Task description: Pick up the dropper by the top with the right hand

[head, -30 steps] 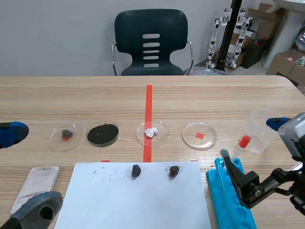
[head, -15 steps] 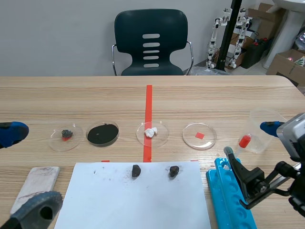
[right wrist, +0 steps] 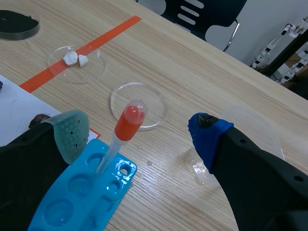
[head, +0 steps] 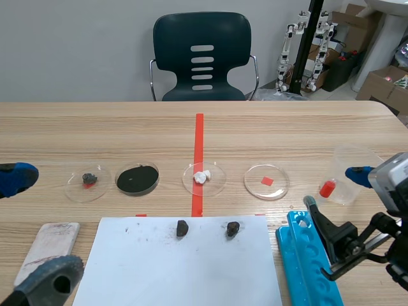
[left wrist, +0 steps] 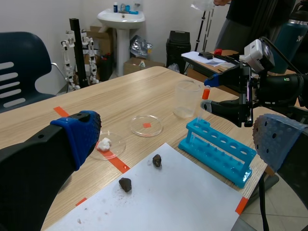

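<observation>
Wood-grain desk (head: 127, 127) fills the scene view, with a dark chair (head: 202, 57) at top centre. At lower right the right gripper (head: 333, 188) stands wide, one finger on each side of the dropper (head: 327, 188). The dropper leans in the blue rack (head: 306, 268), red bulb uppermost. Only the bulb and a short piece of tube show in this view, as the nearer finger covers the rest, and the rack is cut off by the lower edge.

The right wrist view shows the whole tube running down into a rack well, which hides its tip. It also shows a gap between each pad and the bulb. A blue-padded finger covers part of the beaker (right wrist: 255, 125).

The left gripper (left wrist: 178, 137) is also wide and holds nothing. From its view the dropper is small and far ahead.
</observation>
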